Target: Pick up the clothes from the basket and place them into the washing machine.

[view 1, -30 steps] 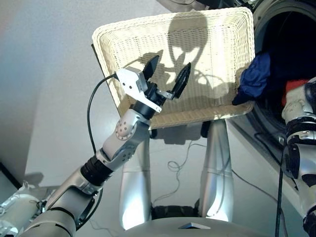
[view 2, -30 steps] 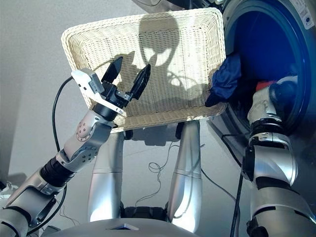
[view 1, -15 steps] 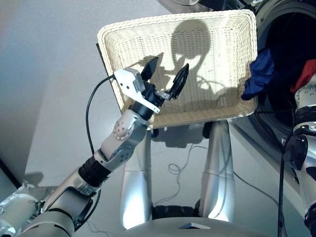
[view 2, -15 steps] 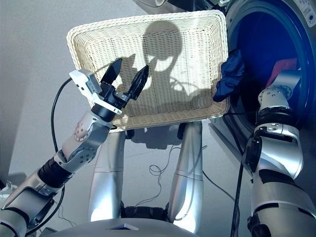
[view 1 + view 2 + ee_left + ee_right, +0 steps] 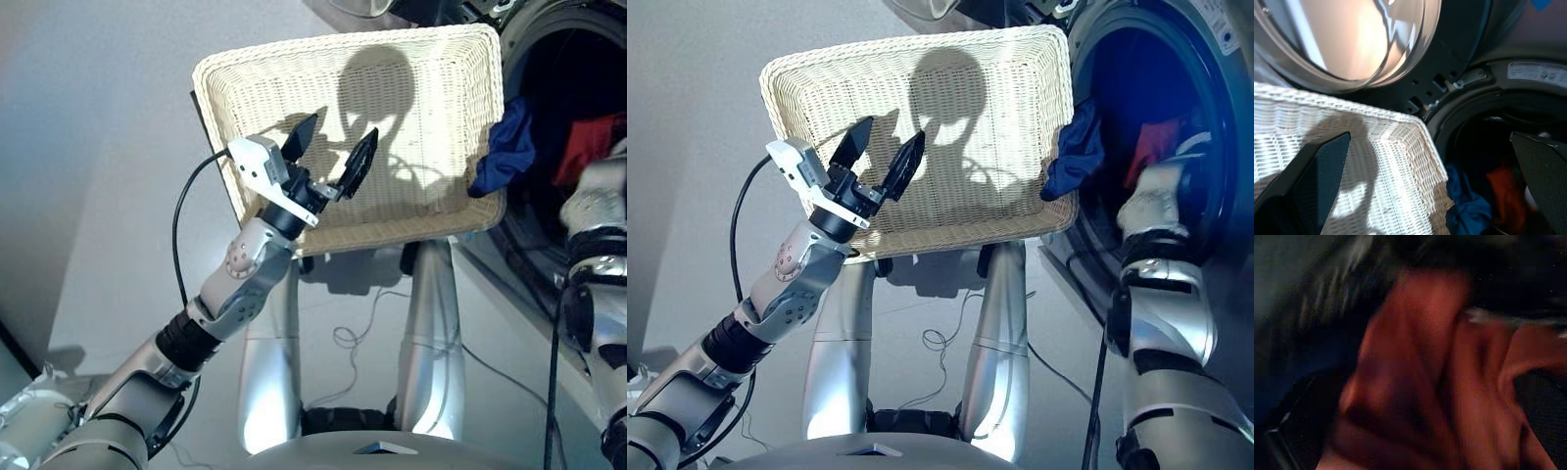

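The left hand (image 5: 333, 157) hovers spread over the basket (image 5: 411, 98); the right hand's grip cannot be told — red cloth (image 5: 1449, 372) fills its view inside the washer (image 5: 1156, 78), blue cloth (image 5: 505, 147) on the rim.

You're looking at a basket (image 5: 411, 117) of rough cream woven wicker, soft crumpled cloth in the navy garment (image 5: 505, 152) and the coral-red garment (image 5: 1440, 382), a glossy dark washing machine (image 5: 1459, 54) with clear shiny door glass (image 5: 1352, 34), and matt black fingers (image 5: 361, 166).
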